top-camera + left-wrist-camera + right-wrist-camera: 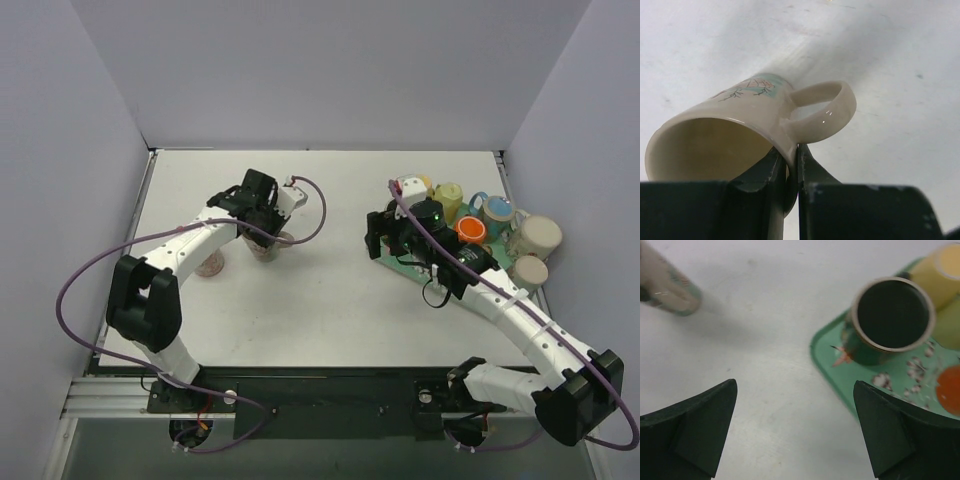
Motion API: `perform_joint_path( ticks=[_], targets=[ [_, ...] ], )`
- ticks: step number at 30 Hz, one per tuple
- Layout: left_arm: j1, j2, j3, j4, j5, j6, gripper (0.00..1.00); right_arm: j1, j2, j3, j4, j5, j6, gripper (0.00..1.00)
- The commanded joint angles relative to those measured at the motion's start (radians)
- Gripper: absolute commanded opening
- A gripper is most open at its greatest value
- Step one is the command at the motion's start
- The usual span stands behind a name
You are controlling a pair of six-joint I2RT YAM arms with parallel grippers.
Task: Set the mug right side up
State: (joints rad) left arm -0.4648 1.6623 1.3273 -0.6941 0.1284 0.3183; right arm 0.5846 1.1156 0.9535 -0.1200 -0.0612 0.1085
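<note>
In the top view, the left claw [263, 222] stands over the mug [268, 248], which is well to the left of the green tray [388, 262], on open counter [330, 300]. The right claw [383, 237] hangs at the left edge of the tray, with jaws wide and nothing between them. From above the mug shows its side, with the handle pointing right, but I cannot read which way its mouth points.

The left wrist view gives what the top view hides. This claw is narrow and pinches the wall of the mug at the rim, just beside the root of the handle [825, 107], one of the fingers [767, 175] inside and the other outside. The mug is tilted, with its mouth toward the camera and its base away. I cannot tell if the base touches the counter.

I judge that setting the mug down is the step in hand: the grasp is made, and the mouth already faces up. The next move calls for setting the base flat, and only then opening. The grip is on a thin wall, so the move should be slow.

The right wrist view confirms the wide, empty jaws. It alone shows that a dark green mug [890, 320] sits mouth up on the near corner of the tray. The cream mug appears there only as a blur, far left of the tray.
</note>
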Motion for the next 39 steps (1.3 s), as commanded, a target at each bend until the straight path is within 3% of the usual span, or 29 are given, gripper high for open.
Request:
perform_joint_path(
  ticks=[1, 5, 13, 14, 16, 19, 24, 31, 35, 39],
  targets=[
    [0.043, 0.027, 0.033, 0.123, -0.18, 0.016, 0.0, -0.06, -0.043, 0.022, -0.061, 0.433, 0.134, 0.96],
    [0.074, 0.062, 0.036, 0.119, -0.179, 0.038, 0.0, -0.072, -0.069, 0.013, -0.079, 0.619, 0.155, 1.0],
    [0.112, 0.126, 0.11, 0.019, -0.15, 0.067, 0.01, -0.175, 0.036, 0.155, -0.247, 0.519, 0.195, 0.98],
    [0.114, 0.125, 0.119, 0.01, -0.145, 0.068, 0.19, -0.187, 0.064, 0.177, -0.251, 0.476, 0.188, 0.98],
    [0.118, 0.114, 0.13, 0.01, -0.135, 0.068, 0.38, -0.215, 0.117, 0.215, -0.259, 0.414, 0.172, 0.98],
    [0.124, 0.064, 0.131, 0.015, -0.095, 0.084, 0.5, -0.252, 0.2, 0.306, -0.3, 0.38, 0.198, 0.96],
    [0.124, -0.03, 0.15, -0.013, -0.056, 0.088, 0.57, -0.284, 0.368, 0.41, -0.308, 0.368, 0.252, 0.94],
    [0.124, -0.165, 0.104, -0.03, 0.014, 0.073, 0.57, -0.304, 0.657, 0.644, -0.329, 0.292, 0.217, 0.92],
    [0.123, -0.219, 0.06, -0.024, 0.03, 0.077, 0.57, -0.315, 0.748, 0.718, -0.333, 0.172, 0.208, 0.88],
    [0.123, -0.239, 0.033, -0.027, 0.025, 0.082, 0.57, -0.318, 0.782, 0.717, -0.342, 0.153, 0.212, 0.8]
  ],
)
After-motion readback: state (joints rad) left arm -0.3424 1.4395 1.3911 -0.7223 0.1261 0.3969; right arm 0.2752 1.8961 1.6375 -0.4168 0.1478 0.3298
